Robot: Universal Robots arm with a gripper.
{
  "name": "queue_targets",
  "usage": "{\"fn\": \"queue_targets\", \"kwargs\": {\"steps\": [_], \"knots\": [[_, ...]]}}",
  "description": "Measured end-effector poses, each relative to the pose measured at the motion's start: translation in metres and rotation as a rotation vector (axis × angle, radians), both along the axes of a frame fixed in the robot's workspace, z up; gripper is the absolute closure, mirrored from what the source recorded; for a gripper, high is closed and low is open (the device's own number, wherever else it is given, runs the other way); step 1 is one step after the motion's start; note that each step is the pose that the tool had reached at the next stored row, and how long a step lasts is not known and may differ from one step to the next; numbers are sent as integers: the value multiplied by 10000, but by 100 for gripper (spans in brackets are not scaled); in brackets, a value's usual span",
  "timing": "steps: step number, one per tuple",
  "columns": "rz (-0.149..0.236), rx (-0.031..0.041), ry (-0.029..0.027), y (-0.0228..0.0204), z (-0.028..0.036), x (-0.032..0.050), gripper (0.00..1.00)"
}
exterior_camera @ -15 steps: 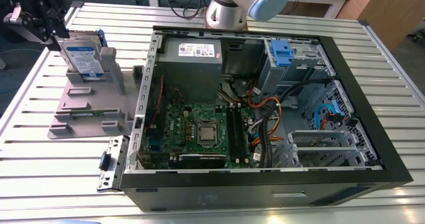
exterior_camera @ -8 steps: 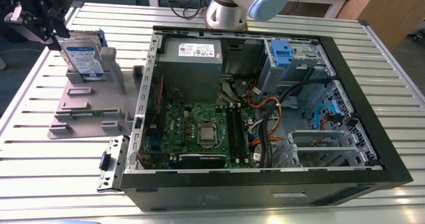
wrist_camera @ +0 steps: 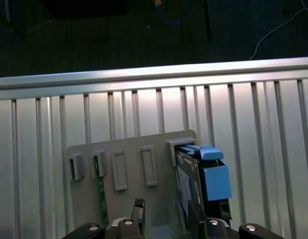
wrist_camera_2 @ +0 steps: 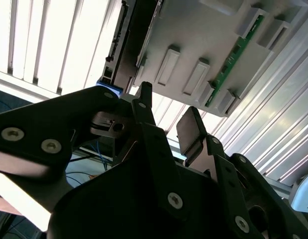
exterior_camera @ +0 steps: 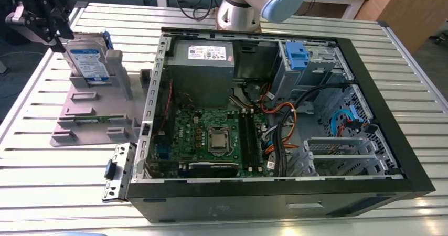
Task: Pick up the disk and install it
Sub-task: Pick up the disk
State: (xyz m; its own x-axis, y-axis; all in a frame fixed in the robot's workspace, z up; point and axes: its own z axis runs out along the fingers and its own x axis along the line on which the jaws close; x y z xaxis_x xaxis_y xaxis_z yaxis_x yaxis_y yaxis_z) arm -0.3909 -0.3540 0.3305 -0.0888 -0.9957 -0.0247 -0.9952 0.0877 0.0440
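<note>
The disk (exterior_camera: 89, 62) stands on edge in a slot of the grey holder (exterior_camera: 94, 107) at the exterior view's left, label facing out, with a blue bracket (wrist_camera: 213, 177) around it. My black gripper (exterior_camera: 50, 31) hangs just above the disk's top edge and is open. In the first wrist view the disk (wrist_camera: 186, 186) sits beside one finger (wrist_camera: 194, 215) while the other finger (wrist_camera: 138, 209) is over the holder (wrist_camera: 134, 167). In the second wrist view the fingertips (wrist_camera_2: 191, 130) stand apart with nothing between them.
An open computer case (exterior_camera: 392, 115) lies in the middle of the slatted metal table (exterior_camera: 42, 162), with a grey power supply box (exterior_camera: 203, 55), a motherboard (exterior_camera: 217, 136), cables and a blue clip (exterior_camera: 297, 52) in a drive bay. A green memory stick (wrist_camera: 100, 194) sits in the holder. The arm's base (exterior_camera: 242, 8) rises behind the case.
</note>
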Motion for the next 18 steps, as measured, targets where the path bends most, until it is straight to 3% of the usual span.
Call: {"fn": "queue_targets", "kwargs": {"steps": [18], "knots": [[8,0,0,49,0,0,53]]}}
